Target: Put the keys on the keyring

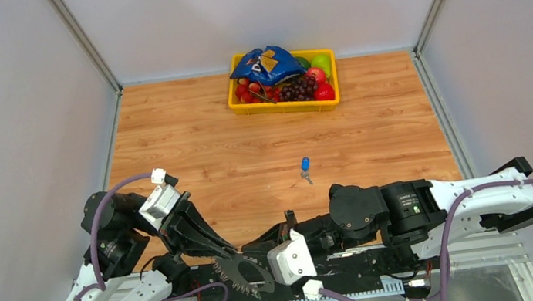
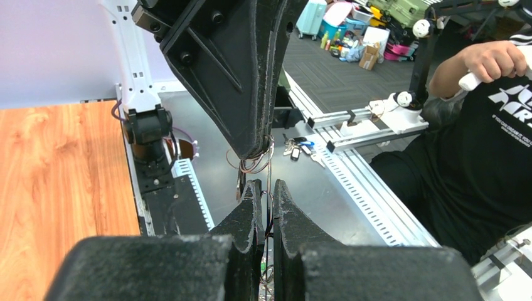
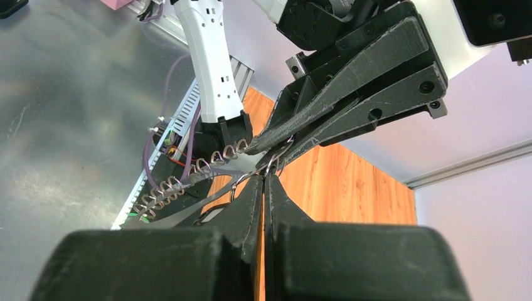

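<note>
The keyring is a dark jagged hoop hanging over the table's near edge, between both grippers. My left gripper is shut on its thin wire, which runs between my own fingers. My right gripper meets it tip to tip and is shut where small rings hang off the hoop. In the right wrist view my fingers touch the left gripper's tips. One key with a blue head lies alone on the wooden table, beyond both grippers.
A yellow basket with fruit and a blue bag stands at the table's far middle. A small bunch of keys lies on the metal bench below. A person sits beyond the bench. Grey walls flank the table.
</note>
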Tool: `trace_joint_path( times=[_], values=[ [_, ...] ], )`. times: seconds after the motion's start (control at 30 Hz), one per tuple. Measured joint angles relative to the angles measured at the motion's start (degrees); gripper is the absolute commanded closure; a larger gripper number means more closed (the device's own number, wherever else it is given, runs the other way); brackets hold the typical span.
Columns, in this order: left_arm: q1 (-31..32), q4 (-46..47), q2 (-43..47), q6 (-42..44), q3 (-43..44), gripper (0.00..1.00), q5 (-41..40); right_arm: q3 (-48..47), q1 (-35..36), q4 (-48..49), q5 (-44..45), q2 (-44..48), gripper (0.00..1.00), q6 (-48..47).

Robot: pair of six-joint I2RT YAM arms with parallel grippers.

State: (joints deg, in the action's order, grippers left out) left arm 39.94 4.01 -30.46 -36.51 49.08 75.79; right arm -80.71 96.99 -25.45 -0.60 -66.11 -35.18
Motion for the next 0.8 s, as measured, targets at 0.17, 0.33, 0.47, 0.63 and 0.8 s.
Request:
trace_joint_path(
  times=[0.17,0.33,0.47,0.63,0.8],
  values=[
    [-0.2,-0.2,0.0,-0.3,0.0,0.95,-1.1,-5.6,0.1,-6.3,2.2,-2.6,1.00,1.1],
    [-0.3,-1.9,0.0,-0.7,0.0,0.93,-1.8,-11.6,0.9,-13.5,5.7,-6.2,1.00,1.4],
    [-0.4,-5.6,-0.3,-0.7,0.0,0.91,-2.1,-13.0,2.3,-16.5,10.3,-8.3,1.00,0.3],
    [-0.7,-12.2,-1.4,0.4,0.3,0.86,-3.1,-13.6,4.6,-19.8,18.1,-10.1,1.00,-2.1],
    [-1.0,-17.9,-3.0,2.2,0.7,0.77,-6.5,-12.9,6.1,-21.9,27.5,-11.2,1.00,-5.0]
  ],
)
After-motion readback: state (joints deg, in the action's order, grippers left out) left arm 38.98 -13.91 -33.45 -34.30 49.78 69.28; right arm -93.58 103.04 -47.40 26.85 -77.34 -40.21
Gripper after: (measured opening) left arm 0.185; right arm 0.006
